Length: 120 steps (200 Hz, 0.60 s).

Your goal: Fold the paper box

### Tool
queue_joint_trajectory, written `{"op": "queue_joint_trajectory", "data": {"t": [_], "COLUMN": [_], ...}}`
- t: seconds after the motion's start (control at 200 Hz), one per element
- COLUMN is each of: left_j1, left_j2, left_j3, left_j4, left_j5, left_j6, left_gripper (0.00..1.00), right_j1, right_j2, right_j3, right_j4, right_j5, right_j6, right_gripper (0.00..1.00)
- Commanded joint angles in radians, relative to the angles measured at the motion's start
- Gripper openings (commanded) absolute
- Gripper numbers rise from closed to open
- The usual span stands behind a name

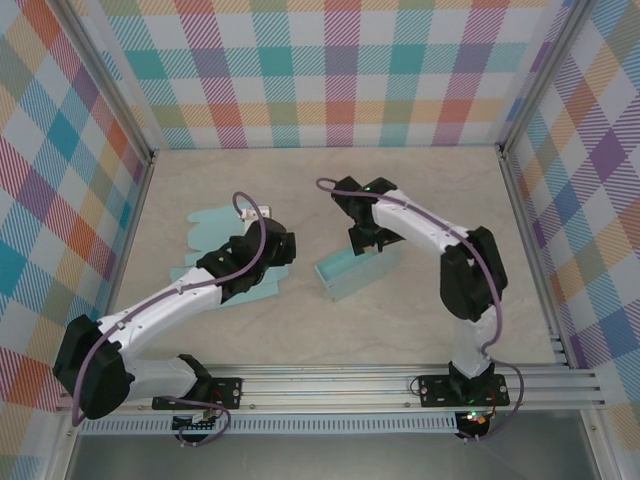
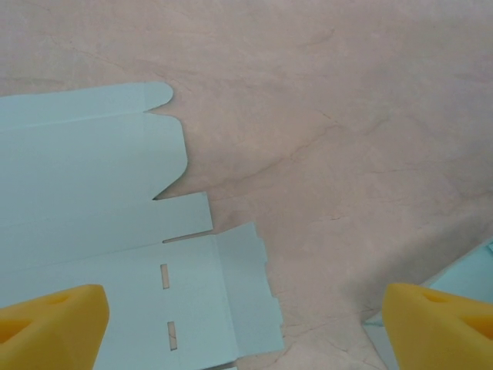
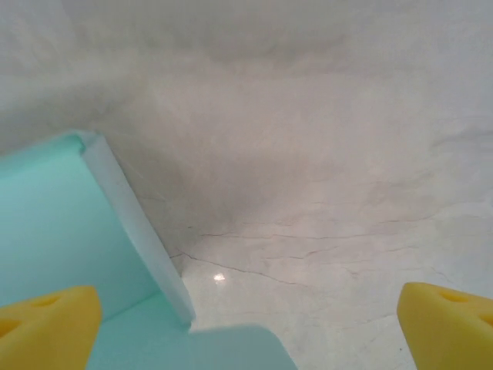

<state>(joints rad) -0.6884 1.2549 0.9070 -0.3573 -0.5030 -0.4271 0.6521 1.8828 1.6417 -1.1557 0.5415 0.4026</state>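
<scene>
So both tools are spread wide, gripping nothing. The right tool point(image 3: 246, 324) hovers low over the half-folded teal box point(image 3: 54, 223), with one raised wall running up between its fingers, close to one of them. The left tool point(image 2: 246, 327) hangs above a flat die-cut sheet point(image 2: 92, 193) lying on the surface point(image 2: 347, 116), slotted flap right beneath it. Looks mid-fold to me. Next move probably means pinching that wall and tucking it in squarely.

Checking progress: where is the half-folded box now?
In the top view, the teal box sits right of center, by the right pincer, apart from the flat blank.
</scene>
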Motion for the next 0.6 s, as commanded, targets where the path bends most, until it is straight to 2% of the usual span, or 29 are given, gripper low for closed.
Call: {"op": "queue_joint_trajectory", "data": {"t": [0.0, 0.2, 0.425, 0.5, 0.595], "left_j1": [0.036, 0.044, 0.044, 0.044, 0.044], "left_j2": [0.052, 0.201, 0.377, 0.426, 0.479], "left_j3": [0.049, 0.103, 0.162, 0.184, 0.210], "left_j4": [0.044, 0.114, 0.151, 0.157, 0.156], "left_j5": [0.037, 0.064, 0.098, 0.104, 0.110], "left_j6": [0.019, 0.069, 0.099, 0.107, 0.114], "left_gripper": [0.88, 0.85, 0.83, 0.79, 0.72], "right_j1": [-0.003, -0.009, -0.014, -0.018, -0.027], "right_j2": [-0.133, -0.362, -0.729, -0.841, -0.928], "right_j3": [0.021, -0.073, -0.376, -0.501, -0.662], "right_j4": [-0.072, -0.104, -0.053, -0.005, 0.115], "right_j5": [0.043, 0.053, 0.028, -0.026, -0.136], "right_j6": [0.012, 0.109, 0.286, 0.322, 0.340], "right_gripper": [1.00, 1.00, 1.00, 1.00, 0.89]}}
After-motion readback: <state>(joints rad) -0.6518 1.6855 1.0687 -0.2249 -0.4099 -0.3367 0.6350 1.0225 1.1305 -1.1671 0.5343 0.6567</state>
